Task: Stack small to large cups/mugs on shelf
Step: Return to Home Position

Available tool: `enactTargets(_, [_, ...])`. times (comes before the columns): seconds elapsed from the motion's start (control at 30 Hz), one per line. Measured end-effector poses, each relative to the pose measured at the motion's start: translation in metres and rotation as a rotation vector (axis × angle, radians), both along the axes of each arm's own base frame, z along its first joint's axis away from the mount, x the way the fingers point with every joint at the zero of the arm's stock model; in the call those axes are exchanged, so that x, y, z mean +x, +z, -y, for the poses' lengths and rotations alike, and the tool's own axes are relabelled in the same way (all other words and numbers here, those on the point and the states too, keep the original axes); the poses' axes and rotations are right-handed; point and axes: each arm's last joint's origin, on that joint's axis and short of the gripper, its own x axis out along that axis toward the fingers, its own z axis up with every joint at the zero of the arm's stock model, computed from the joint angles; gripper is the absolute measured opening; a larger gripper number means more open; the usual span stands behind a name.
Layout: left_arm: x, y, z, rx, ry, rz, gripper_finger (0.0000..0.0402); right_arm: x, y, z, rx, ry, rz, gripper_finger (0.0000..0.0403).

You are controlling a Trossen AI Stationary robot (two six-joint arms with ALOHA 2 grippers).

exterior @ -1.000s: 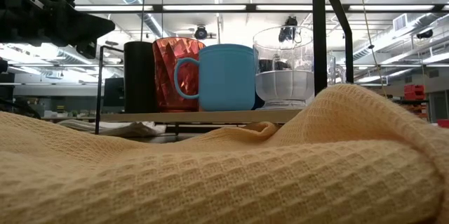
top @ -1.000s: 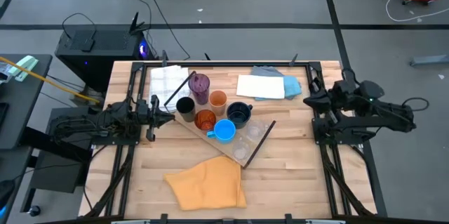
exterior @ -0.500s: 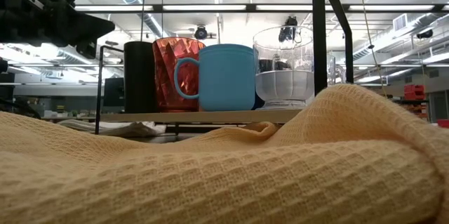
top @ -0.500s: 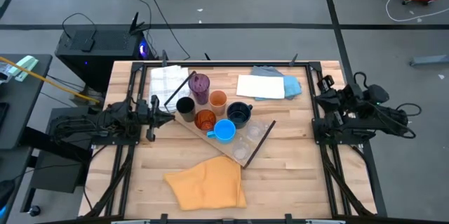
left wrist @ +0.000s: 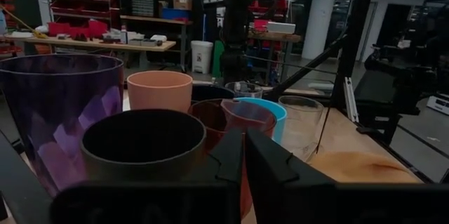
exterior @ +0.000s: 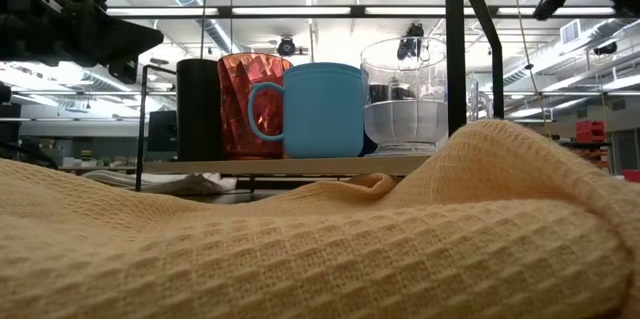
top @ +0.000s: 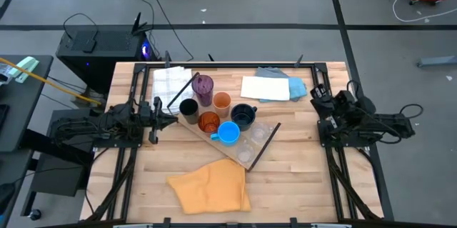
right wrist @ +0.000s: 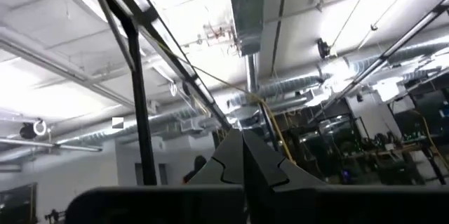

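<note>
1. Light slatted wooden worktop (top: 300, 178): the dark left arm (top: 118, 122) and dark right arm (top: 368, 119) sit folded at its left and right edges. The right arm is still moving, and the next move needs it to reach in toward the cups.
2. Flat light-wood shelf board with thin black rods (top: 245, 160): it lies diagonally at mid-worktop and carries every cup.
3. Left fingers (left wrist: 270, 171) and right fingers (right wrist: 266, 171): both pairs are clenched and empty.
4. Purple faceted tumbler (top: 204, 85), clear glass (top: 253, 136), bright blue mug (top: 228, 133), amber ribbed cup (top: 208, 121) and black cup (top: 188, 107): all stand upright.
</note>
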Motion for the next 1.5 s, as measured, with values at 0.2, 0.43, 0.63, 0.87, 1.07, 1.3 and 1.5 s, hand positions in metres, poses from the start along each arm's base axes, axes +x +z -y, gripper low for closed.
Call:
enactTargets(0.2, [0.0,0.0,0.0,0.0,0.0,0.001,0.0019,0.005,-0.012,0.0,0.019,0.008,-0.043,0.0])
enactTargets(0.43, [0.0,0.0,0.0,0.0,0.0,0.0,0.0031,0.009,-0.019,0.001,0.011,-0.002,-0.126,0.0])
enactTargets(0.63, [0.0,0.0,0.0,-0.001,0.0,0.0,0.0036,0.015,-0.029,0.001,0.021,-0.001,-0.252,0.0])
enactTargets(0.87, [0.0,0.0,0.0,0.0,0.0,0.0,0.0025,0.02,-0.048,0.0,-0.006,0.036,-0.456,0.0])
enactTargets(1.07, [0.0,0.0,0.0,-0.001,0.0,0.0,0.0027,0.021,-0.054,0.0,-0.114,-0.009,-0.516,0.0])
enactTargets(1.3, [0.0,0.0,0.0,0.0,0.0,0.0,0.0038,0.022,-0.064,0.0,-0.195,-0.041,-0.617,0.0])
enactTargets(1.5, [0.0,0.0,0.0,-0.001,0.0,0.0,0.0034,0.022,-0.065,0.0,-0.194,-0.04,-0.626,0.0])
